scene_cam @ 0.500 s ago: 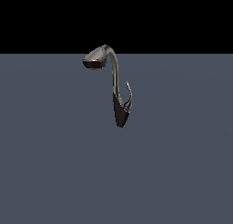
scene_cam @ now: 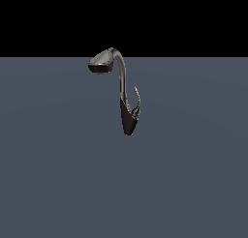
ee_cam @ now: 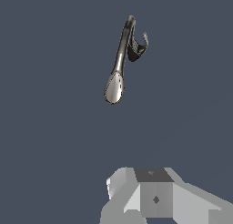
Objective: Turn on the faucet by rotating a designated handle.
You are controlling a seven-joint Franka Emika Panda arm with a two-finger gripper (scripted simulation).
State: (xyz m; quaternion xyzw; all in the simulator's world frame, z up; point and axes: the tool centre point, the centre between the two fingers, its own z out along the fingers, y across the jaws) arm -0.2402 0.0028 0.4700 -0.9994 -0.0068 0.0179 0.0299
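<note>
- Faucet [scene_cam: 122, 94]: stands upright on the flat grey-blue surface [scene_cam: 58, 184], near the middle of the exterior view, slightly toward that view's upper half.
- Base: dark, tapered, narrowing downward to the point where it meets the surface.
- Neck: tall, glossy, curved; it rises from the base and arches over toward the exterior view's left.
- Spray head [scene_cam: 101, 62]: flattened oval at the end of the neck, on the exterior view's left side of the faucet. In the wrist view it appears as a pale oval facing the camera.
- Handle [scene_cam: 137, 100]: thin curved metallic lever branching from the base on the exterior view's right side, tip pointing upward, far shorter than the neck. It lies just beside the neck without touching it at the tip.
- Gripper [ee_cam: 157, 198]: only a pale grey blocky part of the hand is visible in the wrist view; its fingers are out of sight, so spread or pressed together cannot be determined. It is well apart from the faucet and touches nothing.
- Containers: no vessel appears in either view.
</note>
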